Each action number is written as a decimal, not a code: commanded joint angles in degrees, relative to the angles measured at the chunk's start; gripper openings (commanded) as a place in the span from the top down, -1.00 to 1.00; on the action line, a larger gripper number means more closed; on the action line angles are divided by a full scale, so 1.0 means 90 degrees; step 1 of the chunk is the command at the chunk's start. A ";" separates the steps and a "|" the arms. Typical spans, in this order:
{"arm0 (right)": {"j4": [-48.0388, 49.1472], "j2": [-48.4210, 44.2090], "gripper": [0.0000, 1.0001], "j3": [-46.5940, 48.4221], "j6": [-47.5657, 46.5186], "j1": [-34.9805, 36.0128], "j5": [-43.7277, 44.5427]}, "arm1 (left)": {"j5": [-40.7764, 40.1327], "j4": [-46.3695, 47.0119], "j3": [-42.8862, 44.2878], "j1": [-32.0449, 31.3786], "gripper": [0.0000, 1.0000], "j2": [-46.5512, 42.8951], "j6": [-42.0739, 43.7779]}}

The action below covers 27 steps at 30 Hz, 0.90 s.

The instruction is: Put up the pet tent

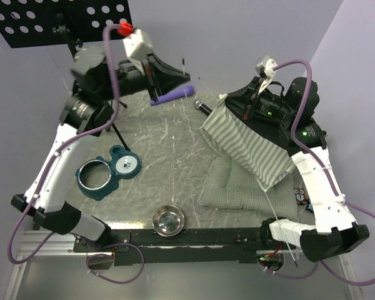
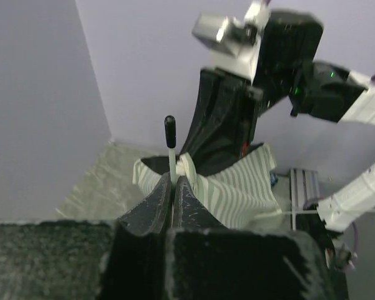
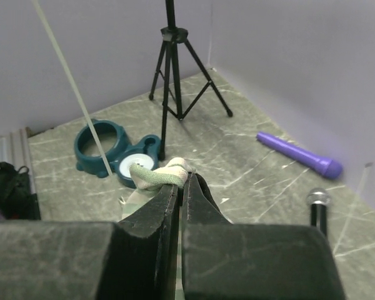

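Tent edge [image 3: 157, 177] seemingly in right claw [image 3: 182, 182]

On the left: rising from the near-edge base, bent sharply at the elbow, reaching toward the far-left corner with the wrist lifted high and turned toward the centre. Left gripper [image 2: 173, 182] closed tight, fingers [image 2: 153, 206] pressed together on a thin pole [image 2: 171, 150] standing upright between them. On the right: climbing from its base along the right side, folded forward at the elbow, wrist raised and pointing leftward. Right gripper [image 3: 181, 182] likewise closed, jaws nearly touching, pinching a rolled edge of the tent [image 3: 159, 176] at the very tips.
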 commanded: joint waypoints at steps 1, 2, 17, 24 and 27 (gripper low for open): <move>0.1466 -0.0255 1.00 0.0026 0.0614 0.0106 -0.0057 | 0.0553 -0.1929 -0.0210 -0.0222 0.99 0.0467 0.0718; 0.1525 -0.0265 1.00 -0.0003 0.0682 0.0106 -0.0067 | 0.0631 -0.2074 -0.0191 -0.0290 0.99 0.0545 0.0776; 0.1955 -0.0128 1.00 -0.0013 0.1210 0.0155 -0.0126 | 0.1608 -0.3335 -0.0463 -0.0915 0.99 0.1298 0.0670; 0.2306 -0.0147 1.00 -0.0072 0.1503 0.0155 -0.0135 | 0.1891 -0.3268 -0.1078 -0.0906 0.99 0.1337 0.0260; 0.2433 -0.0186 1.00 -0.0121 0.1649 0.0155 -0.0204 | 0.2008 -0.3169 -0.1226 -0.0905 0.99 0.1434 0.0123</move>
